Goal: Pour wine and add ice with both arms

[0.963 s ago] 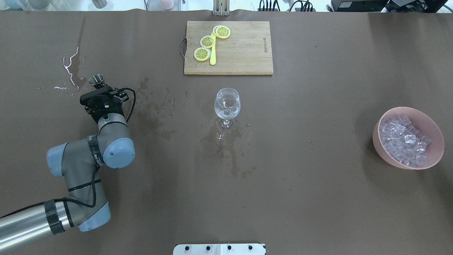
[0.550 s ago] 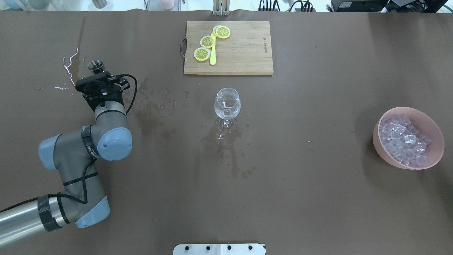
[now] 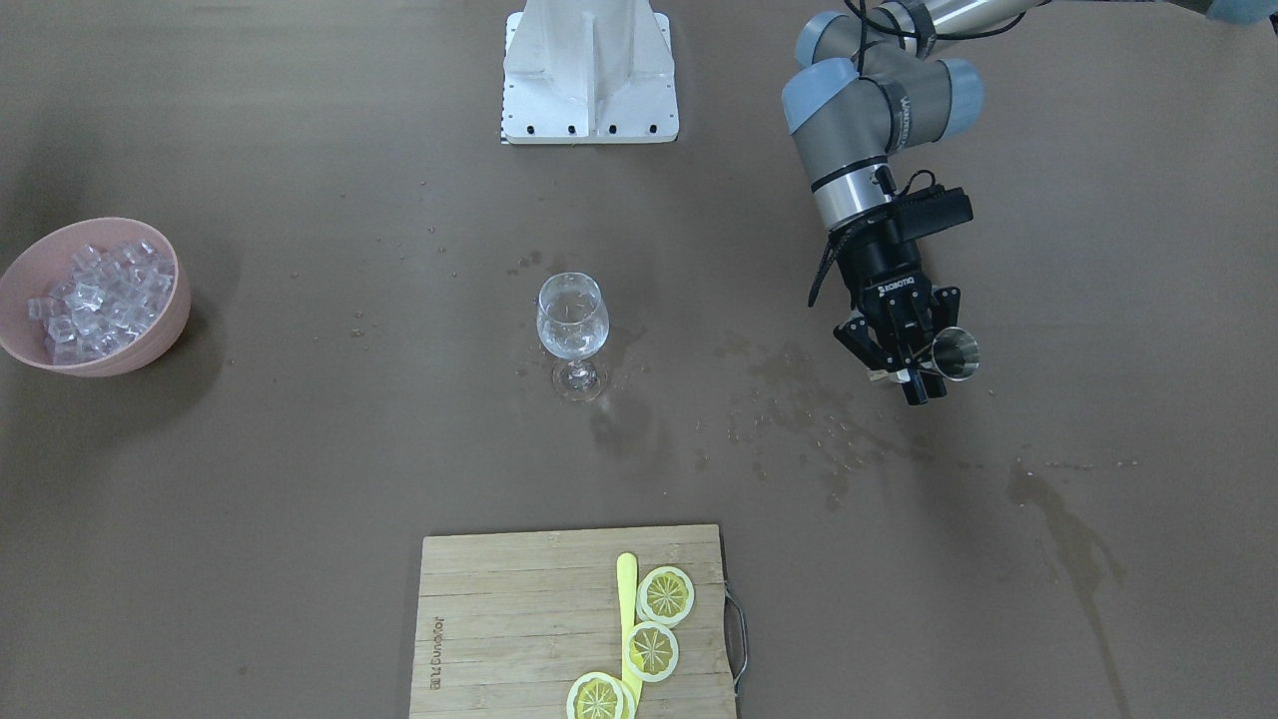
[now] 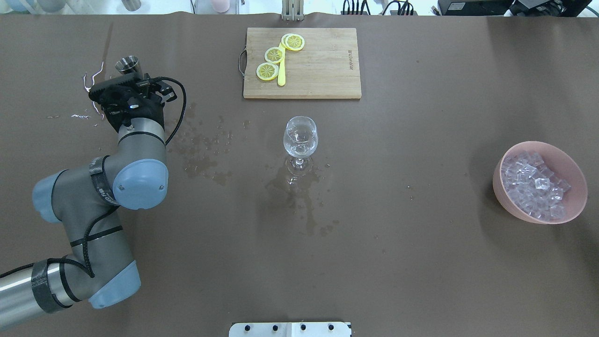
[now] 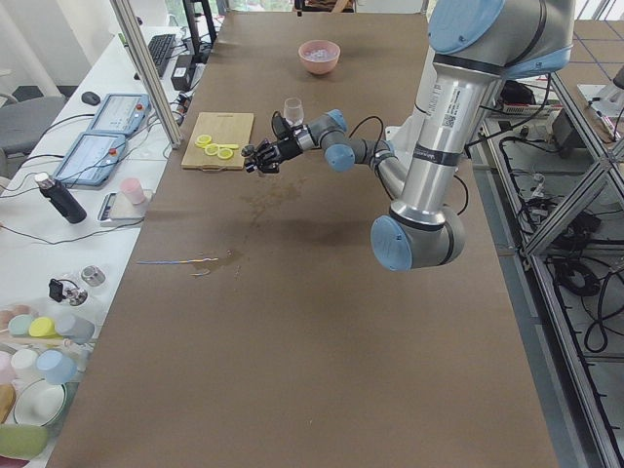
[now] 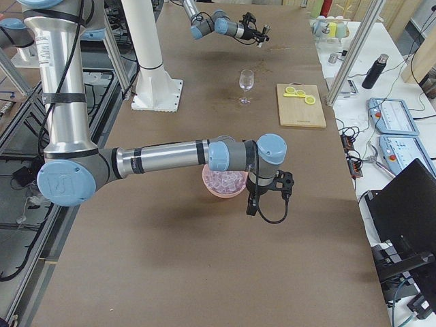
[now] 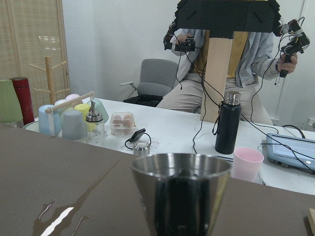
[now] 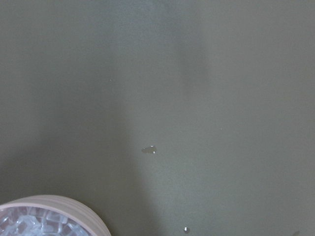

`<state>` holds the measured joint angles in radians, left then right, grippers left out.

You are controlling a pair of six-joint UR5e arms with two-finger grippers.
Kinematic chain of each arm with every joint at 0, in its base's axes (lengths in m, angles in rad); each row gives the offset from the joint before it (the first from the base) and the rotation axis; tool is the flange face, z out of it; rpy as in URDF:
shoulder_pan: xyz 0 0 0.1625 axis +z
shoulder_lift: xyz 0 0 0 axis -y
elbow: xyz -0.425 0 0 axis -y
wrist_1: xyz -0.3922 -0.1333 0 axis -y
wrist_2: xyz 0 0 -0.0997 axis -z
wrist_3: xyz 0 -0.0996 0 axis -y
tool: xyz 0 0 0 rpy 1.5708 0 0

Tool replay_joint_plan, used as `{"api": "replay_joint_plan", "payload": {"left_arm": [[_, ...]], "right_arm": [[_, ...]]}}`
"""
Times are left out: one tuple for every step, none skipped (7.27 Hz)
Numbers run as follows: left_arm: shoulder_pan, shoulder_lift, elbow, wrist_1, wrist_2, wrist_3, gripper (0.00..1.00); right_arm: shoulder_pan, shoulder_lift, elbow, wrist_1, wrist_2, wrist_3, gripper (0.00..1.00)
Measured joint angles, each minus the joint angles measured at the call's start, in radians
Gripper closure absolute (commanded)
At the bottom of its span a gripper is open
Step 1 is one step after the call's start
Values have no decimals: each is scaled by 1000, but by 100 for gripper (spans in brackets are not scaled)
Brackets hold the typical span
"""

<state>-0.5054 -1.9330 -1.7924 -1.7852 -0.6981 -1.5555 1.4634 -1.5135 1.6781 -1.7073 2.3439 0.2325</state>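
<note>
My left gripper (image 3: 921,376) is shut on a small steel measuring cup (image 3: 956,357), held upright above the table's left side, well left of the wine glass (image 4: 300,138). The cup also shows in the overhead view (image 4: 127,64) and fills the bottom of the left wrist view (image 7: 181,196). The glass (image 3: 572,320) stands mid-table with a little clear wine in its bowl. The ice (image 4: 533,185) fills a pink bowl (image 4: 578,196) at the right. My right arm's wrist (image 6: 269,184) hangs by that bowl; I cannot tell whether its gripper is open or shut.
A wooden cutting board (image 4: 323,70) with lemon slices (image 4: 274,54) lies behind the glass. Wet spill patches (image 4: 206,154) darken the table between cup and glass, and a shiny puddle (image 4: 91,89) lies far left. The white base block (image 3: 591,70) stands at the near edge.
My left arm has carried the steel cup farther from the robot and higher up, away from the wine glass. The glass, bowl and board have not moved.
</note>
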Motion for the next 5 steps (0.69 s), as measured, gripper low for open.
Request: {"api": "replay_joint_plan", "payload": {"left_arm": [[3,-5,-2,1,2,15,100],[6,-14,-2,1,3,41,100],[8,-30,0,-3,3,68,100],[10,-46,2,-26,2,80,100],[13,-52,8,-92,-1,84,100]], "right_arm": [[0,0,0,0,0,0,0],[0,0,0,0,0,1,0],[0,-1,0,0,1,1,0],[0,0,0,0,4,1,0],[0,1,0,0,6,2,0]]}}
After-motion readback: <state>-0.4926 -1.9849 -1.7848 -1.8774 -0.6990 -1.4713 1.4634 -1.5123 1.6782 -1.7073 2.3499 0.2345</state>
